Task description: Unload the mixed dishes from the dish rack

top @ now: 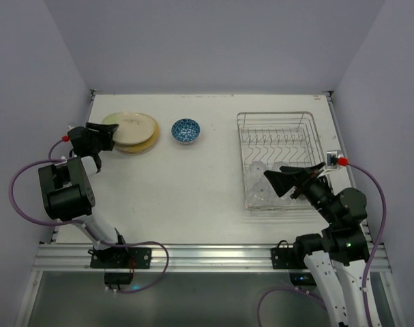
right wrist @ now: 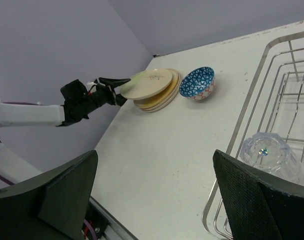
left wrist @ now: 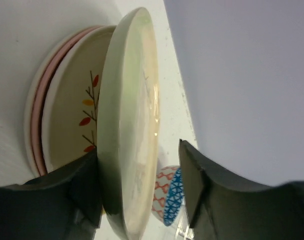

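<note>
A pale green-cream plate rests tilted on a stack of cream plates at the table's far left. My left gripper straddles its rim and is open: one finger touches the underside, and the other stands apart from the top face. A blue-patterned bowl sits to the right of the stack. The wire dish rack is on the right, with clear glasses at its near left end. My right gripper hovers open over that near corner, holding nothing.
The plate stack lies close to the left table edge and the left wall. The bowl stands between the stack and the rack's rim. A glass sits just inside that rim. Walls close in the back and both sides.
</note>
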{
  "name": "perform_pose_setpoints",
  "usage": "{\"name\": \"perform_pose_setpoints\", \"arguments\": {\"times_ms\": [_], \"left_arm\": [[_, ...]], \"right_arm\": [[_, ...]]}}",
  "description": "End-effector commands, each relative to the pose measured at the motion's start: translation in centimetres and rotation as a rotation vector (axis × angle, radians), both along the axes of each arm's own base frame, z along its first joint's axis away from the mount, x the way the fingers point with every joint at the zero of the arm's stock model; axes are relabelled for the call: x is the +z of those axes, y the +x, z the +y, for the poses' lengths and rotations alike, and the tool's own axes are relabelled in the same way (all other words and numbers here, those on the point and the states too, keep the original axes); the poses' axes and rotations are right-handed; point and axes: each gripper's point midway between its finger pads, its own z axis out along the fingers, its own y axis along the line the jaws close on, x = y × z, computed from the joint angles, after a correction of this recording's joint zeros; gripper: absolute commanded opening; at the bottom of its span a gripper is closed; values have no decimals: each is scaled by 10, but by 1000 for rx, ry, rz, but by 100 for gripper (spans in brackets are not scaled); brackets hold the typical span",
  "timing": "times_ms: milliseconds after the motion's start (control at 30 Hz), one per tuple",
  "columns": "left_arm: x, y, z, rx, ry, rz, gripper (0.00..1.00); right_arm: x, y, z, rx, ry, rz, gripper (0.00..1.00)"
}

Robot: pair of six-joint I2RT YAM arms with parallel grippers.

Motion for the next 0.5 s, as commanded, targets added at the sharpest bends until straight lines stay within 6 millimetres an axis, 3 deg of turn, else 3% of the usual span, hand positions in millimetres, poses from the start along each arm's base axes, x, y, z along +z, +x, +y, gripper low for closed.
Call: {"name": "perform_pose_setpoints", "arguments": {"times_ms": [0, 67, 100, 200, 367, 467], "left_arm": [[32, 17, -5, -43, 104, -85, 60], [18, 15, -6, -38, 168, 22, 81], [18, 18, -16, -54, 196, 52, 84], [18, 21, -19, -32, 277, 126, 89], [6, 18, -16, 1, 331, 252, 100], [-4, 14, -14, 14, 365, 342, 100]], "right_arm": [[12, -2, -7, -38, -21, -37, 99], [11, -3, -7, -40, -24, -30, 99], [13, -3, -7, -40, -25, -31, 99], [14, -5, -9, -46, -36, -29, 99], [15, -11, -10, -44, -44, -34, 99], [17, -14, -11, -51, -42, -44, 99]]}}
